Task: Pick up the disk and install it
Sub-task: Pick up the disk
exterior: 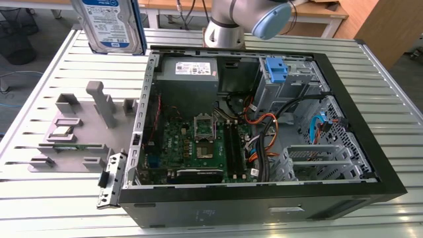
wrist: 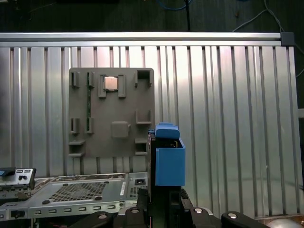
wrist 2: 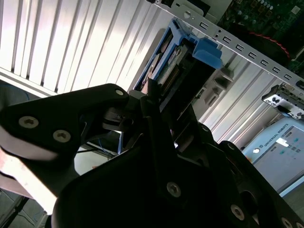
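The disk (exterior: 109, 25), a silver-black drive with a blue-and-white label in a blue carrier frame, hangs high above the table's far corner at the exterior view's left, outside the open computer case (exterior: 370, 148). In the second wrist view my gripper (wrist 2: 156, 102) is shut on the disk (wrist 2: 173, 61), whose blue handle points away from the fingers. In the first wrist view the disk's blue carrier (wrist: 168, 161) stands edge-on above the gripper (wrist: 164, 202), over the slatted table.
Inside the case sit a grey power supply box (exterior: 189, 69), a motherboard (exterior: 198, 144), loose cables, and a blue bracket (exterior: 276, 69) on the metal drive cage. A grey fixture plate (exterior: 73, 129) with small parts lies on the slatted table (exterior: 39, 198). The arm's base (exterior: 225, 29) stands behind the case.
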Motion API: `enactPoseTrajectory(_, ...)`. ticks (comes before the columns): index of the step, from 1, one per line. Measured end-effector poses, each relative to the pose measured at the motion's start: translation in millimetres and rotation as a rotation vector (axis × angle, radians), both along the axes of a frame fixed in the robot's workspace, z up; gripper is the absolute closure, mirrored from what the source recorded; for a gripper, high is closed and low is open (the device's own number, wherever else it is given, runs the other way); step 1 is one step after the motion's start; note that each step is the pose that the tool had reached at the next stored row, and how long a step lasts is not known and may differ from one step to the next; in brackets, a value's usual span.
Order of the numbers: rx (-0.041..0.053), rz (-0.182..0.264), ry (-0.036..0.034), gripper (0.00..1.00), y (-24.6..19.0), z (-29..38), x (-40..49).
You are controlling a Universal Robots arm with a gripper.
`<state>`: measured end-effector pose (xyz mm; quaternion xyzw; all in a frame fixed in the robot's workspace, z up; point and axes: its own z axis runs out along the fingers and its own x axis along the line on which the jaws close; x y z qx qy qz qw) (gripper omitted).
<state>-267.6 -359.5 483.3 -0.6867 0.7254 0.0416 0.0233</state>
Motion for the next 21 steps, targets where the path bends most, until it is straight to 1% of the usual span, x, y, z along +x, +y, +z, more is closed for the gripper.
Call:
enactPoseTrajectory(4, -0.0008, 0.000, 0.0003, 0.65, 0.0, 0.0, 6.6)
enactPoseTrajectory(10, -0.0060, 0.000, 0.0025, 0.65, 0.0, -0.1, 18.0)
enactPoseTrajectory(14, -0.0075, 0.000, 0.0045, 0.65, 0.0, -0.1, 28.8)
enactPoseTrajectory(21, -0.0081, 0.000, 0.0092, 0.65, 0.0, -0.4, 51.3)
